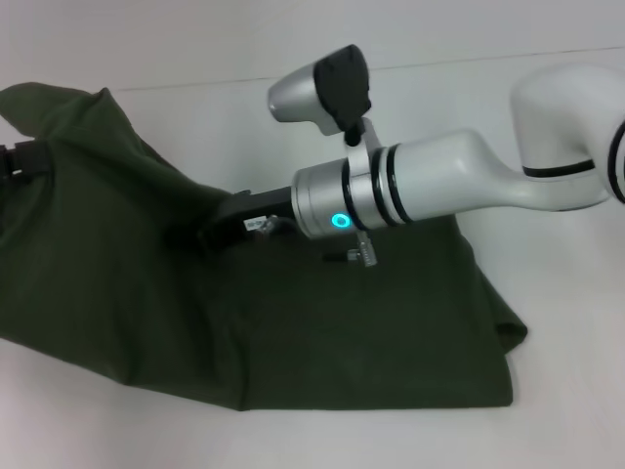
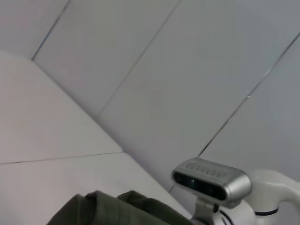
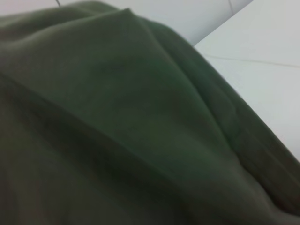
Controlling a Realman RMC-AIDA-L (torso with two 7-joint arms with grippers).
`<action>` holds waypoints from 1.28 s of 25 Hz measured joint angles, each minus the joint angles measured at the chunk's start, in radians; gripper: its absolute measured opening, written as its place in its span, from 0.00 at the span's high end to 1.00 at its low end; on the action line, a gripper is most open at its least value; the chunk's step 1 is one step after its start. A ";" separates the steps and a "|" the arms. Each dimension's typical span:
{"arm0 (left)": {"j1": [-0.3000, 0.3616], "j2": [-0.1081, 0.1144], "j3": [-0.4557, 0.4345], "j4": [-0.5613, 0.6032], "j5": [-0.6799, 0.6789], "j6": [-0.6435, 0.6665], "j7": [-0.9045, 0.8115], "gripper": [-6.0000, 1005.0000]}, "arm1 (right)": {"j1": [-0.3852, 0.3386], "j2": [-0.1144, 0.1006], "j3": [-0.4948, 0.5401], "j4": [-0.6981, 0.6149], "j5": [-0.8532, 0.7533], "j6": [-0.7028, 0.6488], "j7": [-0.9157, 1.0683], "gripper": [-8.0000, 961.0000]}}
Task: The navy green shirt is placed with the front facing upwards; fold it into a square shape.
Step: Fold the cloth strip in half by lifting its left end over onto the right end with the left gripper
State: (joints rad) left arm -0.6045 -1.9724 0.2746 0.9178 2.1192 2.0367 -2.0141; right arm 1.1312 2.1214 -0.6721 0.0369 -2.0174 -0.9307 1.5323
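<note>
Cloth it was, soft and limp: navy green shirt [image 1: 146,283] draped from left hand, finger state unreadable; best pinched along a hem.

The navy green shirt [image 1: 322,332] lies partly folded (plain side up); its left portion is lifted, draping.

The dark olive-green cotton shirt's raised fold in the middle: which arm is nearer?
Right. The right gripper reaches under the dark olive-green cotton shirt's raised fold; the left gripper sits at its far left edge.
</note>
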 joint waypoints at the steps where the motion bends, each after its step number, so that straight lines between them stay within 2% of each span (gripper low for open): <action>1: -0.001 -0.002 0.005 -0.002 -0.008 0.000 0.000 0.97 | 0.006 0.000 0.000 0.004 0.000 0.002 0.000 0.93; 6: -0.003 -0.009 0.029 -0.015 -0.019 -0.018 0.002 0.97 | -0.004 -0.002 0.012 0.006 0.001 -0.002 0.000 0.93; 12: -0.007 -0.018 0.031 -0.016 -0.024 -0.025 0.007 0.97 | -0.082 -0.008 0.022 0.003 0.000 -0.092 -0.065 0.92; 20: -0.012 -0.017 0.031 -0.014 -0.048 -0.029 0.002 0.97 | -0.158 -0.014 -0.012 -0.003 -0.036 -0.175 -0.098 0.92; 27: -0.014 -0.016 0.031 -0.015 -0.055 -0.032 0.001 0.97 | -0.158 -0.011 -0.017 0.006 -0.104 -0.171 -0.082 0.92; 32: -0.018 -0.016 0.031 -0.015 -0.056 -0.033 0.000 0.97 | -0.123 -0.003 -0.009 0.013 -0.105 -0.148 -0.078 0.92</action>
State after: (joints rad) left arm -0.6228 -1.9880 0.3052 0.9033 2.0629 2.0033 -2.0140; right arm 1.0078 2.1179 -0.6815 0.0496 -2.1226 -1.0786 1.4547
